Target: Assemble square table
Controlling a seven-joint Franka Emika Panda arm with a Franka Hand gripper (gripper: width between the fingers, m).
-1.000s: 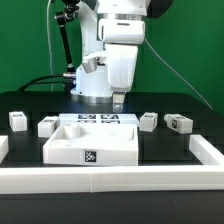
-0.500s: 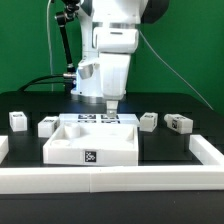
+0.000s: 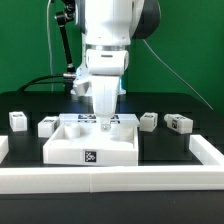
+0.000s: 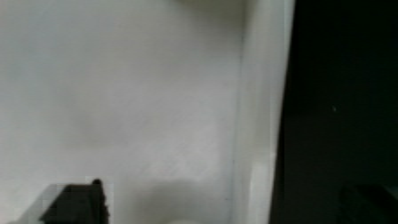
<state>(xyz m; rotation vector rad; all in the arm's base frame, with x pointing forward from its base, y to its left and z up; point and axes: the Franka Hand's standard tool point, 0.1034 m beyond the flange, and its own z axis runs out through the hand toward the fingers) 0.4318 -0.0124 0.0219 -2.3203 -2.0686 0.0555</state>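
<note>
The square table's top is a large white slab point(image 3: 70, 148) with a black-and-white tag on its front edge, lying in the middle of the black table. My gripper point(image 3: 105, 122) is low over the slab's far edge, near the middle. In the wrist view the slab point(image 4: 125, 100) fills most of the picture and its edge runs beside the black table. My gripper point(image 4: 217, 205) is open and holds nothing; one dark fingertip point(image 4: 75, 203) is over the slab and the other is over the black surface. Short white tagged legs lie at the exterior view's left point(image 3: 18, 120) point(image 3: 46, 126) and right point(image 3: 148, 120) point(image 3: 178, 123).
The marker board point(image 3: 88, 117) lies just behind the slab, partly hidden by my gripper. Long white border rails run along the front point(image 3: 110, 181) and the exterior view's right side point(image 3: 206, 150). The robot's base point(image 3: 85, 95) stands behind.
My gripper has moved toward the exterior view's left and come down, from above the marker board's right part to the slab's far edge. The slab and legs have not moved.
</note>
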